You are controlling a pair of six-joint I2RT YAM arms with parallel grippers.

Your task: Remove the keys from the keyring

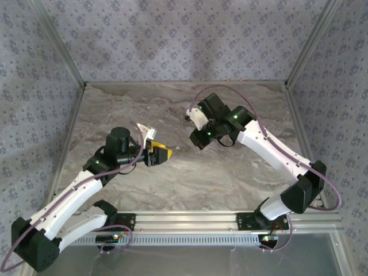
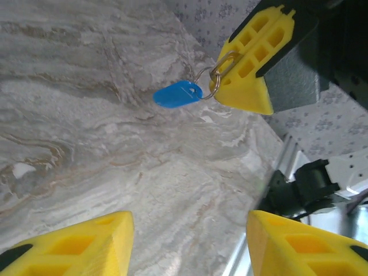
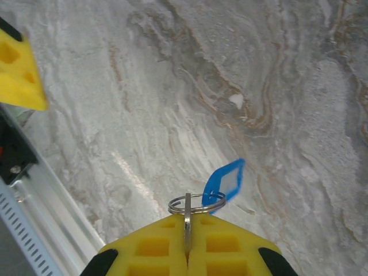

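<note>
My right gripper (image 3: 187, 218) is shut on the keys, its yellow fingers pinching a thin silvery metal piece (image 3: 187, 224) edge-on. The silver keyring (image 3: 196, 203) sits just past the fingertips. A bright blue tag (image 3: 226, 181) hangs from it above the table. In the left wrist view the same blue tag (image 2: 178, 94) and keyring (image 2: 214, 77) dangle from the right gripper (image 2: 225, 73) at the upper right. My left gripper (image 2: 190, 223) is open with nothing between its fingers, a short way in front of the bunch. From above, the left gripper (image 1: 160, 154) faces the right gripper (image 1: 197, 140).
The marble tabletop (image 1: 172, 178) lies under both grippers. An aluminium rail (image 1: 184, 219) runs along the near edge and appears as the rail (image 3: 52, 213) in the right wrist view. Patterned walls (image 1: 184, 40) enclose the back and sides.
</note>
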